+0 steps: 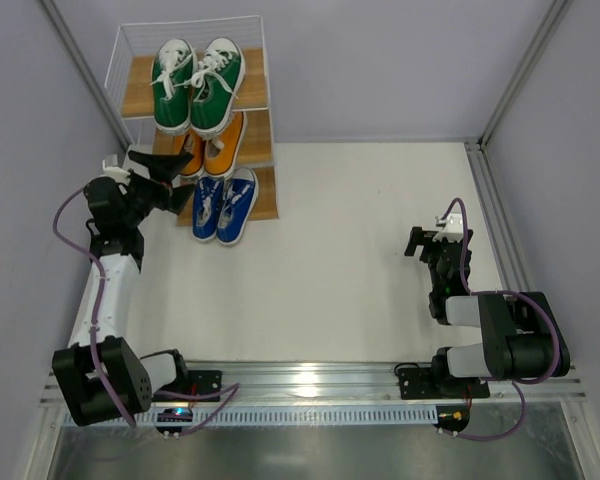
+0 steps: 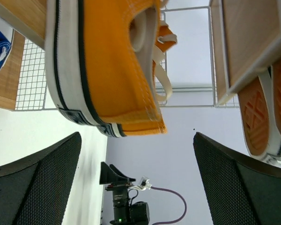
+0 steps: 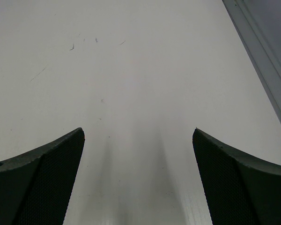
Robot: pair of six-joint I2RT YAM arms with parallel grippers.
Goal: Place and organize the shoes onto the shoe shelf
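Overhead and wrist views, shoe-shelving task, placement stage.

White table (image 1: 360,250): carries everything. The shoe shelf (image 1: 140,95), a 3-tier stepped rack of wooden boards in a white wire frame, stands at the table's far-left corner.

Each tier holds 1 pair of canvas sneakers: the green pair (image 1: 198,85) on the top, the orange pair (image 1: 223,145) on the middle, and the blue pair (image 1: 225,205) on the bottom. The blue pair is angled, its toes overhanging the board's front edge.

Left gripper (image 1: 180,162): level with the middle tier at the shelf's left side, jaws spread wide and empty. In the left wrist view the left orange sneaker (image 2: 107,61) has its heel just beyond the fingertips, apart from them.

Right gripper (image 1: 420,243): near the table's right edge, jaws apart over bare surface and holding nothing.

Judgement: all 6 shoes appear shelved, so the step in hand is release of the orange sneaker. The next move calls for a straight retreat clear of its heel, then perhaps squaring the blue pair.
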